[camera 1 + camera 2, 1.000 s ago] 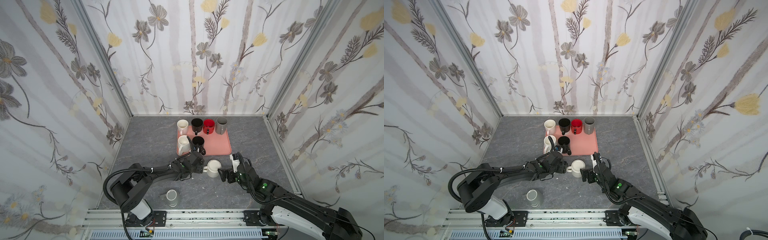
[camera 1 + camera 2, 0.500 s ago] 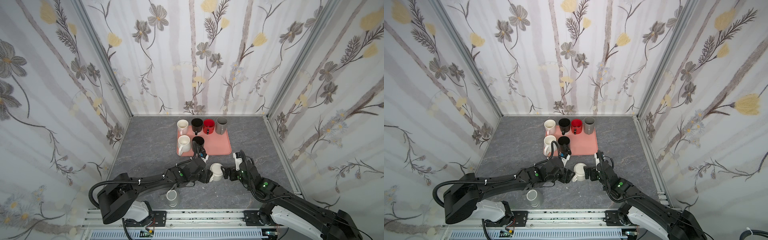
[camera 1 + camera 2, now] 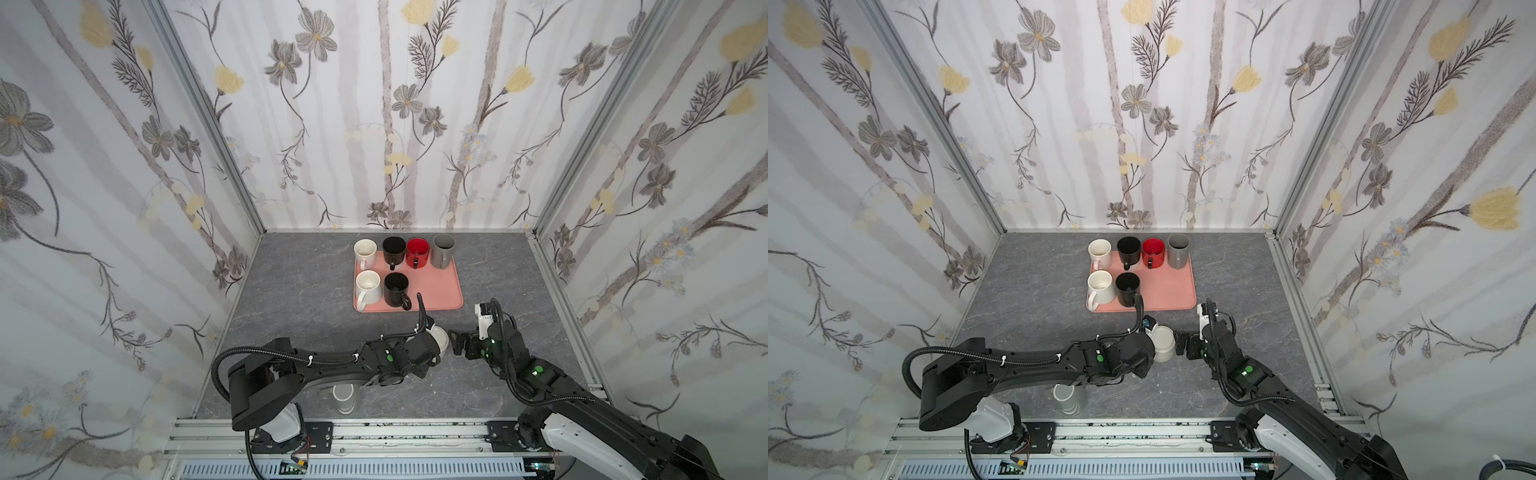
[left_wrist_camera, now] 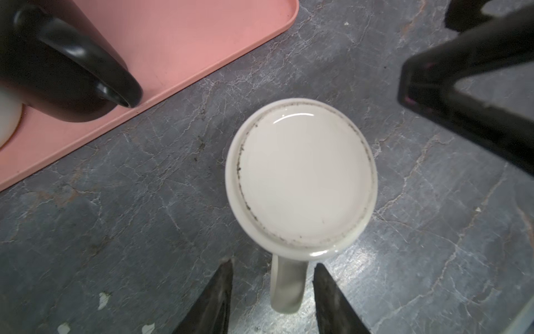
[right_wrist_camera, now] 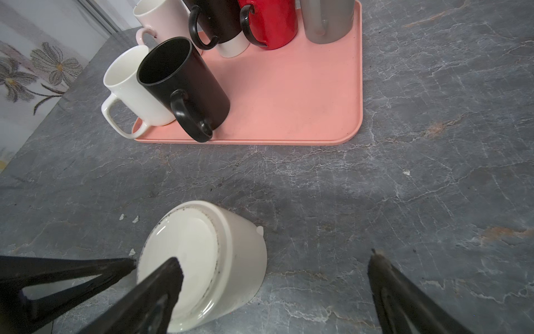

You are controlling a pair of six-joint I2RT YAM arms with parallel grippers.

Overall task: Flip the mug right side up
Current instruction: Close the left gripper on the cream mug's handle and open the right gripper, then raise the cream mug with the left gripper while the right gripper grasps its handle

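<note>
Your left gripper [image 4: 273, 264] is coming around the handle [image 4: 287, 286] of the mug [image 4: 300, 176], fingers [image 4: 213, 300] apart, right gripper [image 5: 274, 256] waiting wide open, and the mug is sitting upside down.

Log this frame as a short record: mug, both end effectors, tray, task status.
mug: white mug, upside down on the grey table, off the tray
handle: handle lies between the left fingers
left end effector: left end effector open, gaps showing beside the handle
right end effector: right end effector open wide beside the mug
tray: pink tray, six upright mugs
status: mug not yet turned
</note>
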